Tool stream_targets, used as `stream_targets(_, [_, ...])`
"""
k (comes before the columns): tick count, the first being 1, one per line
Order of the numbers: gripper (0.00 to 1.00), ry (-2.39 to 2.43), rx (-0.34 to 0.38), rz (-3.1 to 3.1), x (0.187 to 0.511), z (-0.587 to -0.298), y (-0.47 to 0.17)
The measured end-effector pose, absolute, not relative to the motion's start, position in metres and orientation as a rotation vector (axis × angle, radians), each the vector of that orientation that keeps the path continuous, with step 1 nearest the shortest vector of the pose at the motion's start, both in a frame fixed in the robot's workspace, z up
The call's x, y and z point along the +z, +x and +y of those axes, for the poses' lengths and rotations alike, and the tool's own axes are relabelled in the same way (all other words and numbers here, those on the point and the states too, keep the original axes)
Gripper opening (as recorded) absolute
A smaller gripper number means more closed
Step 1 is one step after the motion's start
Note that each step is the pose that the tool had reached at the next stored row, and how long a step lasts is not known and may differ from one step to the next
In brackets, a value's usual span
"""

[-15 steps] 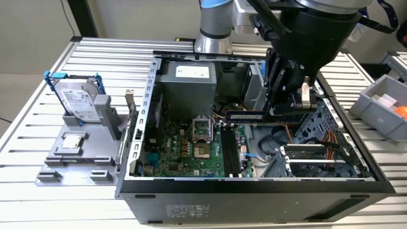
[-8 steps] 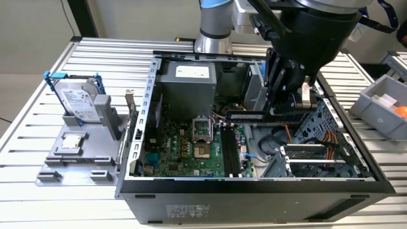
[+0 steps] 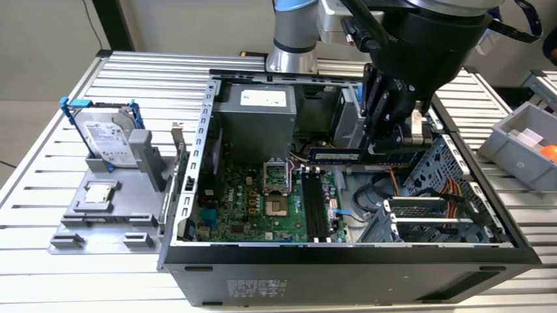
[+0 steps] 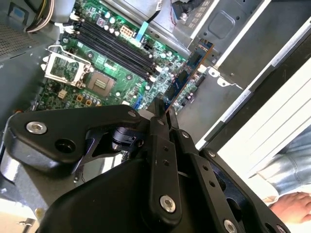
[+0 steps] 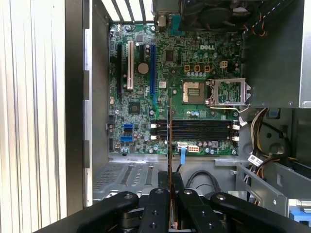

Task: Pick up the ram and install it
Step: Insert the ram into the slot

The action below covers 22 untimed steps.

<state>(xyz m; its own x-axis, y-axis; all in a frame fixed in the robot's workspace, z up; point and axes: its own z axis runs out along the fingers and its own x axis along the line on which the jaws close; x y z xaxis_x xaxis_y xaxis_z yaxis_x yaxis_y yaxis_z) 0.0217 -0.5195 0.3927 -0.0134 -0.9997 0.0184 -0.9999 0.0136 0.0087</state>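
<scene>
Exterior view: the open computer case [image 3: 348,251] lies on its side on a slatted metal table [image 3: 52,130], its green motherboard [image 3: 252,208] facing up. The gripper [image 3: 393,145] hangs inside the case near the drive cage, clamped on the ram [image 3: 335,155]. This dark blue stick carries a small white label and is held level above the board, lying crosswise to the black memory slots [image 3: 315,208] and seated in none of them. A white printed label [image 3: 263,98] sits on the grey power supply [image 3: 257,120], its text too small to tell. At the exterior view's left, a grey fixture [image 3: 104,218] holds the labelled hard drive [image 3: 109,137], upright in a blue frame, and the square silver processor chip [image 3: 98,193]. A grey bin [image 3: 522,140] stands at the exterior view's right. In the second wrist view the gripper [image 4: 163,114] pinches the middle of the ram [image 4: 187,75], which reaches out over the board's edge, beside the memory slots [image 4: 114,48] and the open processor socket [image 4: 99,82]. Part of a person [image 4: 291,206] shows beyond the case. In the first wrist view the ram [image 5: 169,141] appears edge-on as a thin line rising from the closed gripper [image 5: 170,194] and crossing the memory slots [image 5: 194,130]. White lettering is printed on the board near the socket [image 5: 192,92].
</scene>
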Motion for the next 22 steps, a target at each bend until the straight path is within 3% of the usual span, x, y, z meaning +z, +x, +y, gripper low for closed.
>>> stream_targets(7, [0.00, 2.214, -0.038, -2.245, 0.393, -0.519, 0.022])
stream_targets(22, [0.00, 2.213, -0.039, -2.246, 0.391, -0.499, 0.022])
